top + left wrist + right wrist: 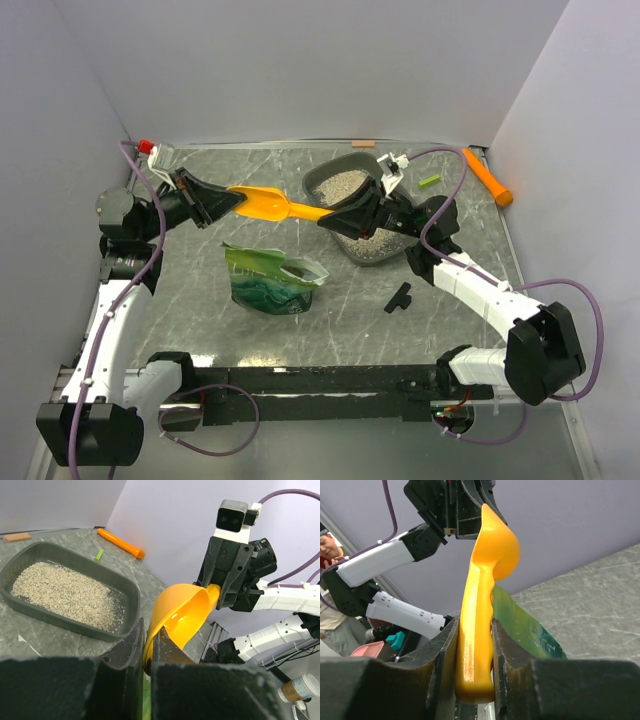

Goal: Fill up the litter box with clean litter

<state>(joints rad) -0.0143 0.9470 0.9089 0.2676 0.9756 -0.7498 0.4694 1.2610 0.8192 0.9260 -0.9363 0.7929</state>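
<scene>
An orange-yellow scoop [268,205] hangs above the table, held from both ends. My left gripper [230,204] is shut on the rim of its bowl [182,612], the fingers [131,642] pinching the thin edge. My right gripper [328,217] is shut on the handle [479,630], both pads against it. The scoop's bowl looks empty. The dark grey litter box [322,178] lies behind the right arm, which covers part of it. Clean litter [60,591] spreads over the floor of the litter box [127,587]. A crinkled green bag [270,280] lies below the scoop, its top open.
An orange tool [488,178] and a small green piece [428,181] lie at the back right. A black part [400,297] sits on the table right of the bag. A tan block [363,144] rests at the back wall. Purple walls close in three sides.
</scene>
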